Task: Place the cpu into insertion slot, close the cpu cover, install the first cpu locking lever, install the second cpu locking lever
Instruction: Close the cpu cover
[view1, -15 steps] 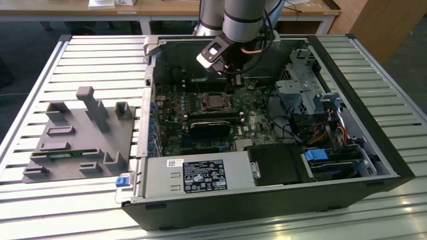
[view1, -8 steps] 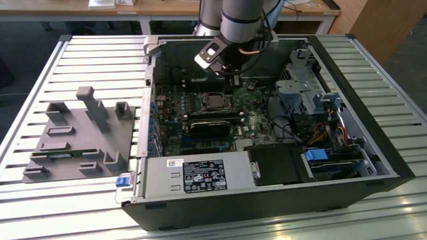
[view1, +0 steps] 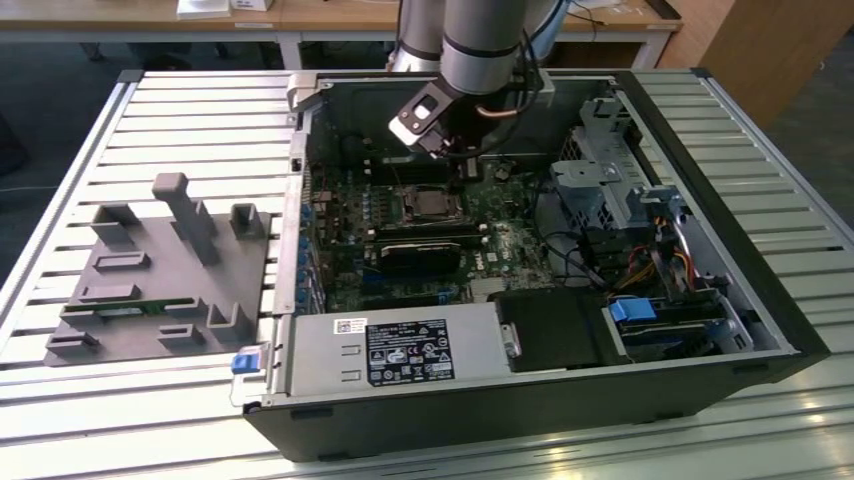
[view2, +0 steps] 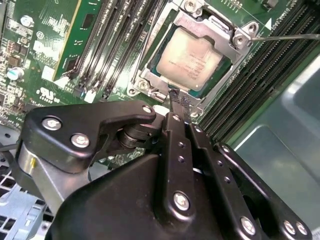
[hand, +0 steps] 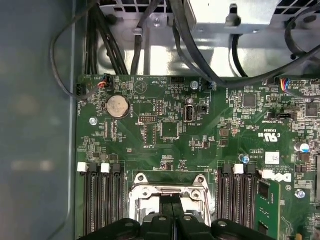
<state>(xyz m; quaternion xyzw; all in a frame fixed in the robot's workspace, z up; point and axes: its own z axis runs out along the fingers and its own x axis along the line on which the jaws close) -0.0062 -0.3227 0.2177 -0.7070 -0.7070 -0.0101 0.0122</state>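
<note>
At the middle of the green circuit board (view2: 50, 45), the cpu (view2: 192, 60) sits flat in the insertion slot (view2: 223, 70). The cpu cover (view2: 200, 21) is folded down over its rim, seemingly to pin it. The pincer (view2: 175, 100), tips together, meets the cover's edge, likely pressing there. A thin locking lever (view2: 285, 36) runs alongside.

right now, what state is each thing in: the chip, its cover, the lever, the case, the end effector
chip, seated, metal top showing through the cover's cut-out
cover, down flat around the chip
lever, running out from the cover's corner; latched or not, cannot tell
case, open, on its side
end effector, shut, tip at the cover's edge
</note>
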